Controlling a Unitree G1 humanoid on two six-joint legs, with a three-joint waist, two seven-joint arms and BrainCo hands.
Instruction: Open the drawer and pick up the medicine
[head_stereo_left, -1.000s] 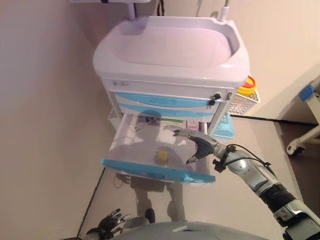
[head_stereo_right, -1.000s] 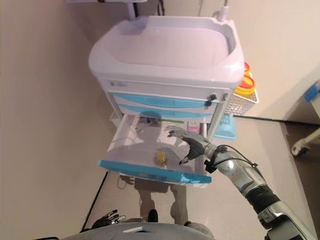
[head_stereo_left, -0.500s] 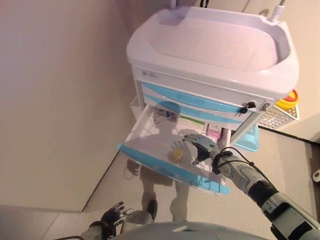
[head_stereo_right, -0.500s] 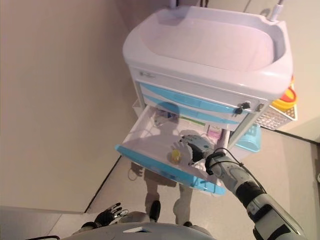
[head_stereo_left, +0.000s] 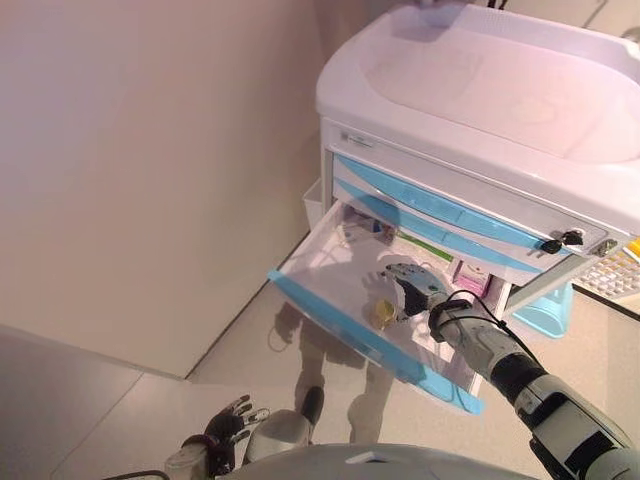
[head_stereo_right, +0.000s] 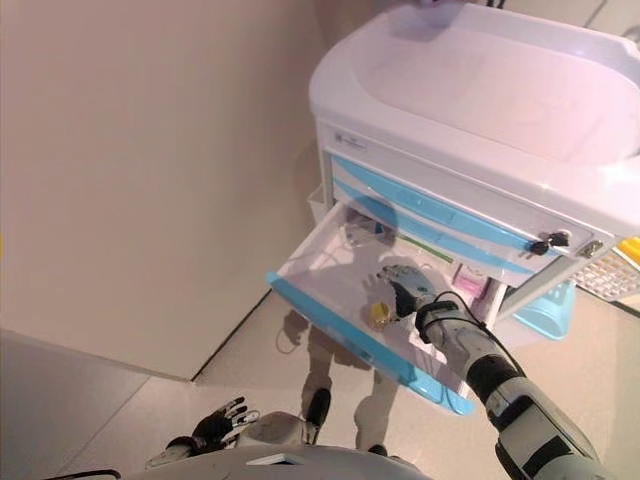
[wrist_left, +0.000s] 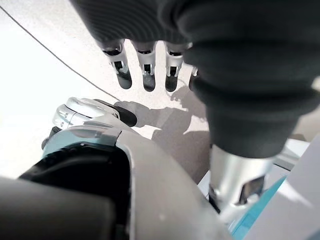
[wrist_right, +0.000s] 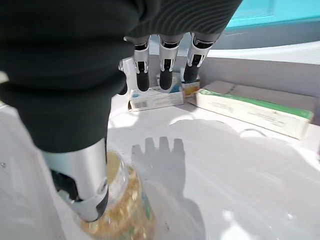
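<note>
Eye views: the white cart (head_stereo_left: 480, 80) has one drawer (head_stereo_left: 340, 270) pulled out, two blue-fronted drawers (head_stereo_left: 440, 215) above it closed. The right robot hand (head_stereo_left: 415, 290) reaches in, just beside the yellow medicine bottle (head_stereo_left: 384, 313). The left robot hand (head_stereo_left: 225, 430) hangs low, fingers spread.

Right wrist view: fingers (wrist_right: 165, 60) straight, thumb in front of the bottle (wrist_right: 125, 210); two boxes beyond, a green-edged box (wrist_right: 255, 107) and a smaller box (wrist_right: 155, 97).

Left wrist view: fingers (wrist_left: 145, 70) relaxed over the floor (wrist_left: 50, 100).

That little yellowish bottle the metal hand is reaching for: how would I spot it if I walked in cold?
Find the white cart with blue-fronted drawers; its lowest drawer is pulled open. Near that drawer's front edge, beside the robot's right hand, stands the bottle. It is round, clear and filled with yellow, while its neighbours at the back are flat boxes.
</note>
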